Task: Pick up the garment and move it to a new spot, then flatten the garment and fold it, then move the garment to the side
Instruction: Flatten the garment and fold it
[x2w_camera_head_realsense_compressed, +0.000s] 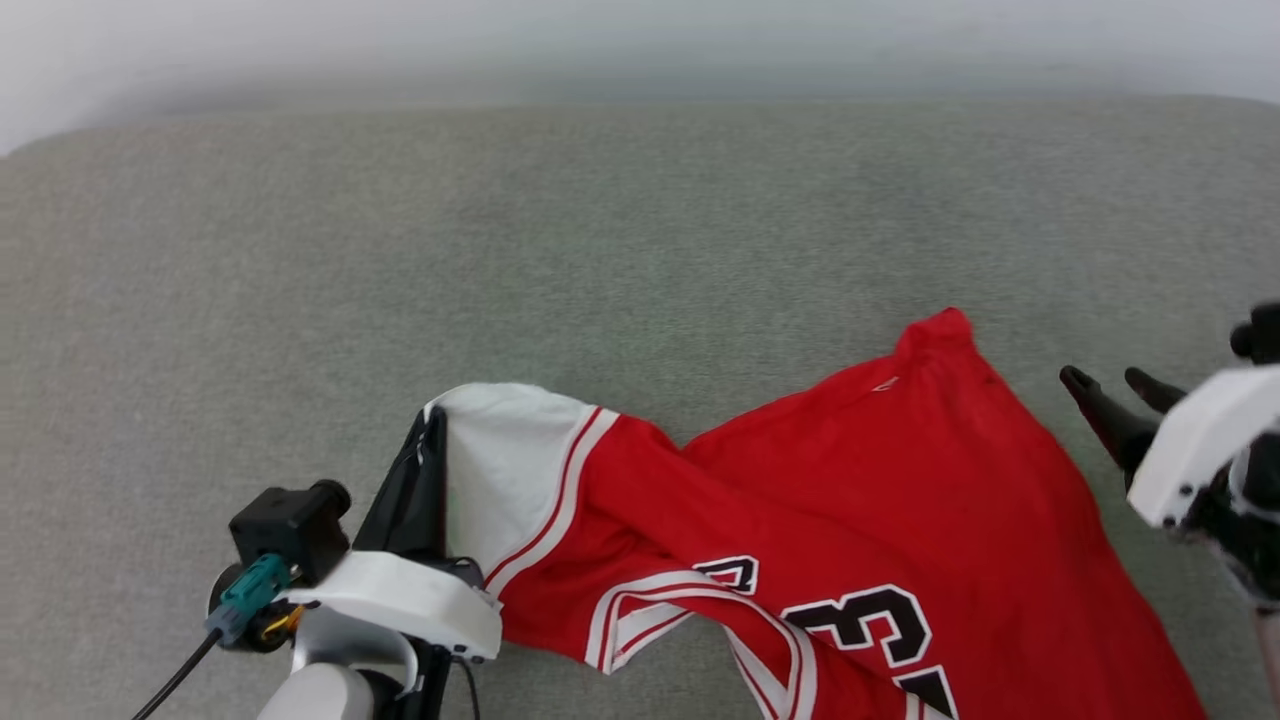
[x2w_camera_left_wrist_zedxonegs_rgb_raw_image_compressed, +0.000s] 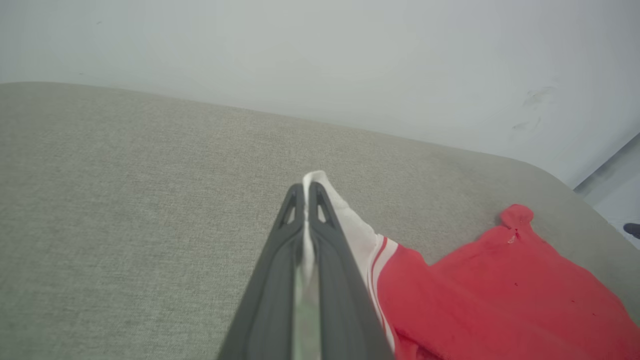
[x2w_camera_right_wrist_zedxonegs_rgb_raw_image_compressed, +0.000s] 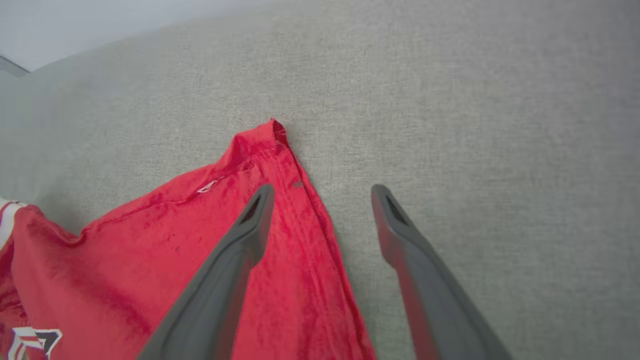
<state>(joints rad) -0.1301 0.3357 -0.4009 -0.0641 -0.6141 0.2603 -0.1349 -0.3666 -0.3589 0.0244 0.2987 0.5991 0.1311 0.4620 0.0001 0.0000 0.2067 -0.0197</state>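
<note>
The garment (x2w_camera_head_realsense_compressed: 900, 500) is a red shirt with a white sleeve (x2w_camera_head_realsense_compressed: 505, 460) and black number print, lying rumpled on the grey fabric surface (x2w_camera_head_realsense_compressed: 640, 230). My left gripper (x2w_camera_head_realsense_compressed: 432, 425) is at the lower left, shut on the sleeve's edge. In the left wrist view the white cloth shows pinched between the closed fingers of the left gripper (x2w_camera_left_wrist_zedxonegs_rgb_raw_image_compressed: 305, 192), and the red garment (x2w_camera_left_wrist_zedxonegs_rgb_raw_image_compressed: 500, 295) trails off to the right. My right gripper (x2w_camera_head_realsense_compressed: 1110, 382) stands open just right of the garment's hem corner (x2w_camera_head_realsense_compressed: 945, 325). In the right wrist view the right gripper (x2w_camera_right_wrist_zedxonegs_rgb_raw_image_compressed: 322, 192) straddles the garment's (x2w_camera_right_wrist_zedxonegs_rgb_raw_image_compressed: 150, 260) edge, holding nothing.
The grey surface stretches wide to the left and back, with its rounded far edge meeting a pale wall (x2w_camera_left_wrist_zedxonegs_rgb_raw_image_compressed: 320, 50). A strip of floor (x2w_camera_left_wrist_zedxonegs_rgb_raw_image_compressed: 620, 190) shows past the surface's right end in the left wrist view.
</note>
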